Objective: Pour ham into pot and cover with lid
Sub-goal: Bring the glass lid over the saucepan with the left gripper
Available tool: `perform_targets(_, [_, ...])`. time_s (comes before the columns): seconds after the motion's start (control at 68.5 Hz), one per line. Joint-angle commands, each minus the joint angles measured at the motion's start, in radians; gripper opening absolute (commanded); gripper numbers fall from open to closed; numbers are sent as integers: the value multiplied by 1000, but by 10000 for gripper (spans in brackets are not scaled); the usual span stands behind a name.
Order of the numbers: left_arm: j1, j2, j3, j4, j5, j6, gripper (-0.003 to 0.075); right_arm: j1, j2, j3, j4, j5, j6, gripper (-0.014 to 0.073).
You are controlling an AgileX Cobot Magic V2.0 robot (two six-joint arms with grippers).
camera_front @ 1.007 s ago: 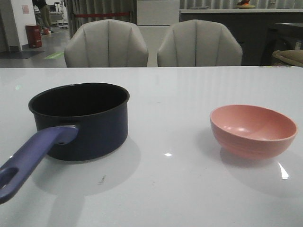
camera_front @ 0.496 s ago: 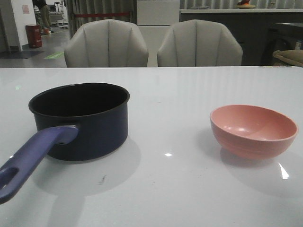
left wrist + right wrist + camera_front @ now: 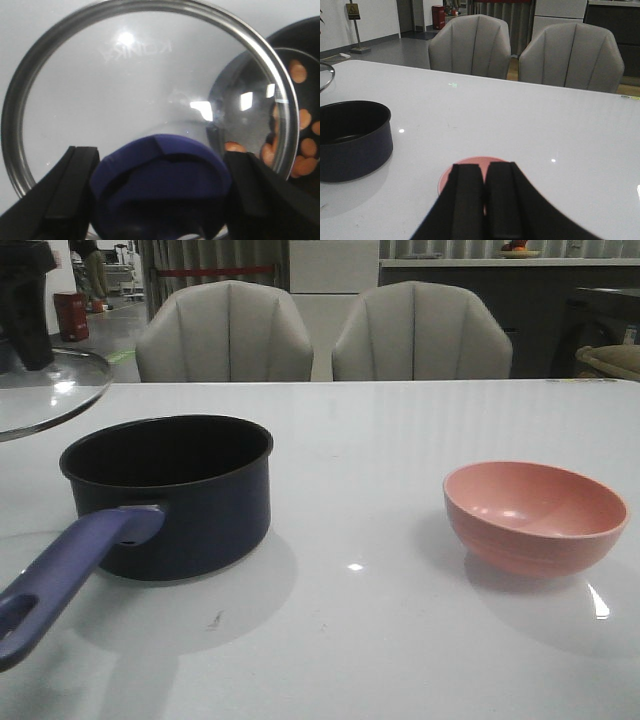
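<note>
Left wrist view shows the left gripper clamped on the knob of the lid, held beside the pot with ham inside; an off-centre lowering could catch the rim.

**Lid aloft beside the pot, ham inside**

The pot, dark navy with a black interior, stands upright on the bench, its purple-blue handle (hole at the end) angled toward the camera. Orange ham pieces lie inside it. The glass lid, silver-rimmed with a navy knob, hangs tilted above and beside the pot's rim.
</note>
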State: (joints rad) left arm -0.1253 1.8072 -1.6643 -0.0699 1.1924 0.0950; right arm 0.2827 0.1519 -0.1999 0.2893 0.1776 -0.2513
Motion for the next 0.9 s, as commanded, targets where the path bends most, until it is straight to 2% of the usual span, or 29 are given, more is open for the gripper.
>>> perform_targets(0.0, [-61, -58, -45, -4, -15, -1, 193, 1, 6, -28, 3, -80, -6, 145])
perform_targets(0.423, [-255, 11, -94, -8, -3, -1, 193, 1, 6, -28, 3, -80, -6, 145])
perform_targets(0.89, [-298, 123, -207, -20, 78, -1, 193, 1, 6, -28, 3, -80, -6, 145])
